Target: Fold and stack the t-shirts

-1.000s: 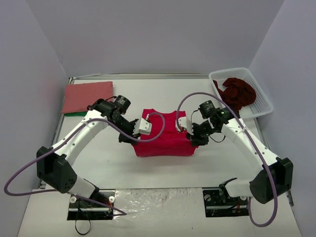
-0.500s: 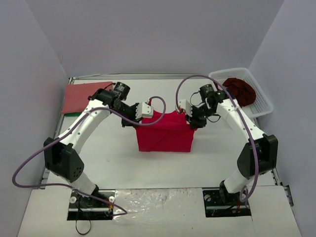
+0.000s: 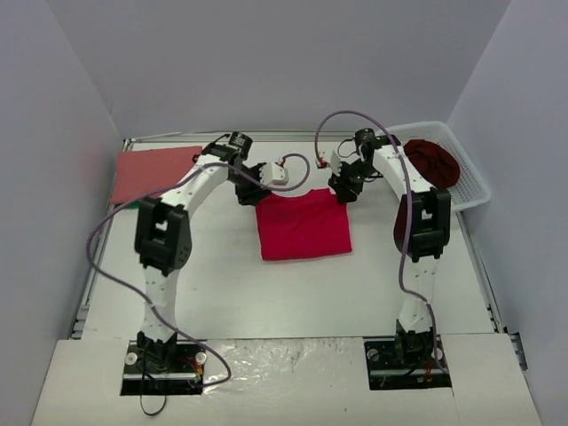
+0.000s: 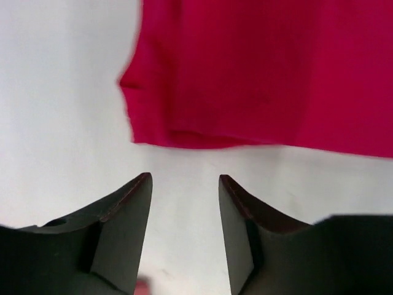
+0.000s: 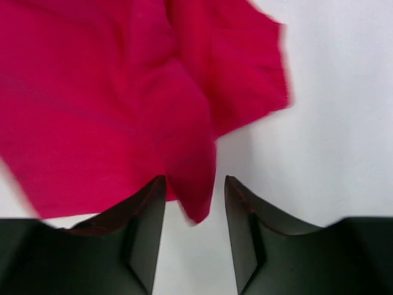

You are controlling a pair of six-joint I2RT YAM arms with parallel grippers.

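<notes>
The bright crimson t-shirt (image 3: 303, 227) lies folded as a flat rectangle in the middle of the table. My left gripper (image 3: 255, 193) hovers at its far left corner. In the left wrist view the left gripper (image 4: 184, 178) is open over bare table, with the shirt's edge (image 4: 245, 67) just ahead. My right gripper (image 3: 344, 193) is at the far right corner. In the right wrist view it (image 5: 195, 179) is open, and a loose tip of the crimson cloth (image 5: 110, 92) hangs between the jaws, unclamped. A salmon-red t-shirt (image 3: 156, 171) lies folded at the far left. A dark maroon t-shirt (image 3: 432, 162) is bunched in the basket.
A white lattice basket (image 3: 468, 190) stands at the far right corner of the table. Both arms reach far forward, their purple cables arching above the wrists. Grey walls close in the table at the back and both sides.
Both grippers carried the crimson shirt's near edge up and over to the far side, folding it in half. They have now opened and let go of the cloth.
</notes>
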